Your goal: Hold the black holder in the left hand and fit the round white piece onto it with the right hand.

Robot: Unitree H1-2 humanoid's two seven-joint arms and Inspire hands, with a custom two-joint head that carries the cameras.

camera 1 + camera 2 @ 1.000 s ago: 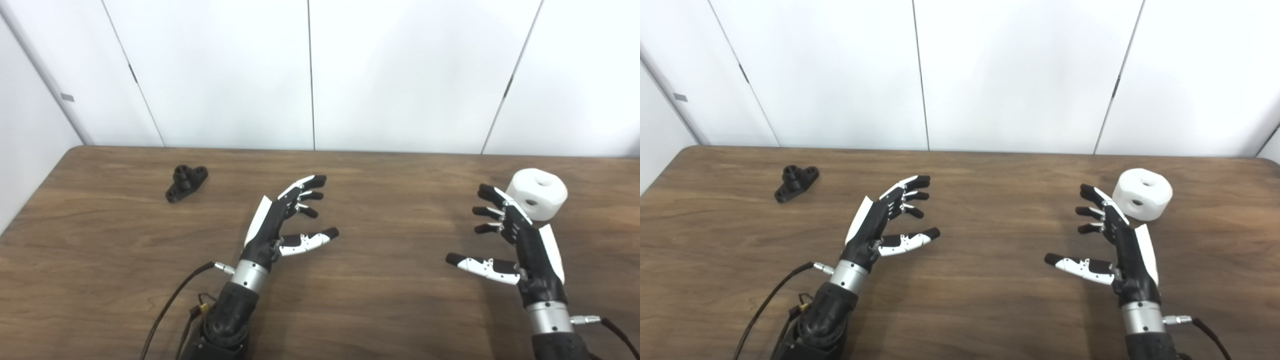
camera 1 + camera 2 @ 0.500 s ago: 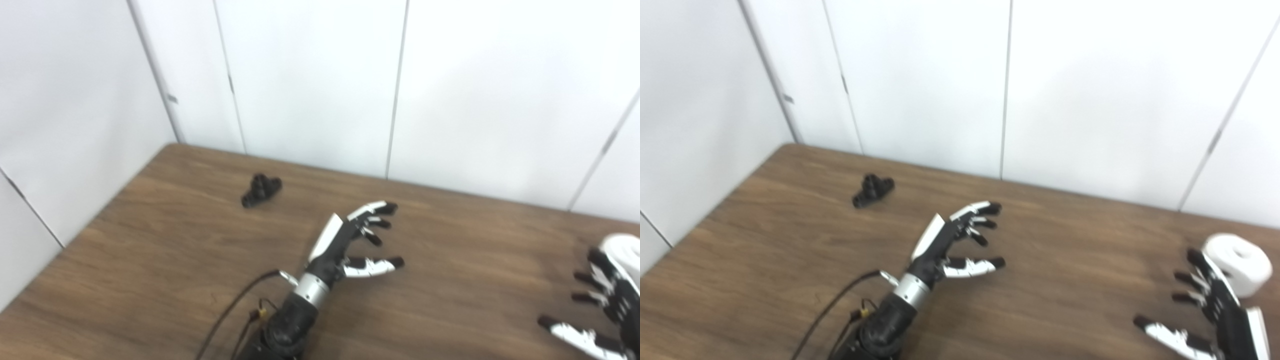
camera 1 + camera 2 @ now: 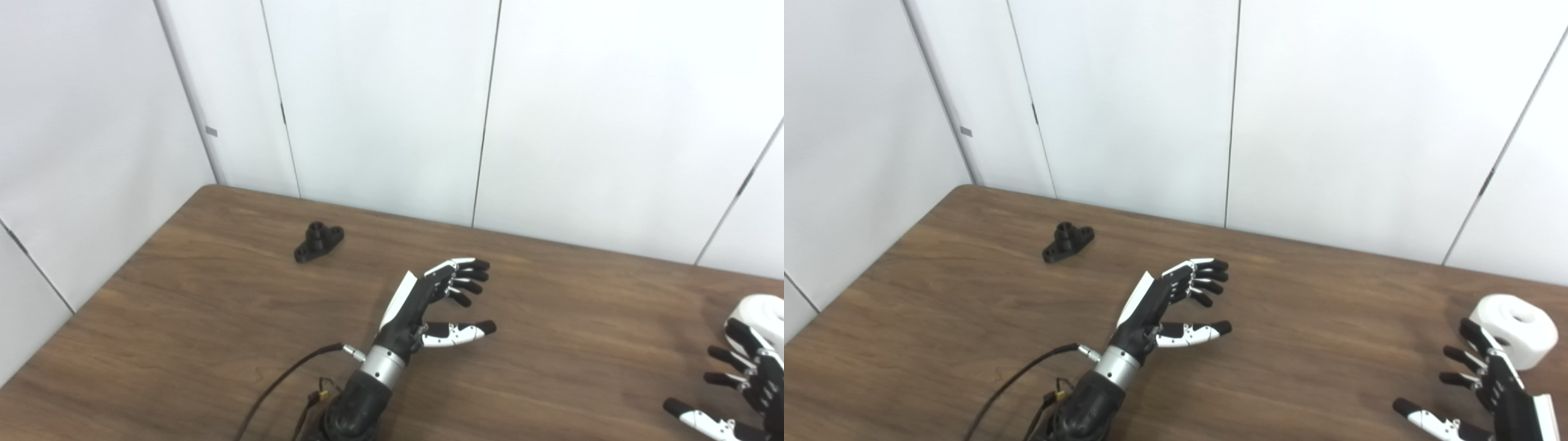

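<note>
Left hand (image 3: 1164,306) over the middle of the worktop (image 3: 1311,318), empty, fingers (image 3: 1206,283) apart and lightly curled, thumb stretched out sideways below them, palm turned toward the robot's right, white back plate facing up and left. Silver wrist cuff behind it, then a dark forearm running down to the bottom edge, with a black cable (image 3: 1017,380) looping off the wrist toward the lower left. Ahead of this hand and well off to its left, near the far left corner of the worktop: black holder (image 3: 318,242), lying flat on its base, well apart from the fingers and touching nothing else. Long axis of its flat base slanting from near-left to far-right, a short round boss standing upright from the middle of the base, its open end facing up. Right hand (image 3: 1488,392) at the lower right edge of the frame, also empty, fingers spread and pointing away from the robot, thumb held out to its left, only partly in view. Just beyond those fingertips: round white piece (image 3: 1516,331), resting on the worktop, flat face up with a hole in the top and another in its side wall facing the hand; contact between fingertips and piece impossible to tell. Behind everything, plain white wall panels.
</note>
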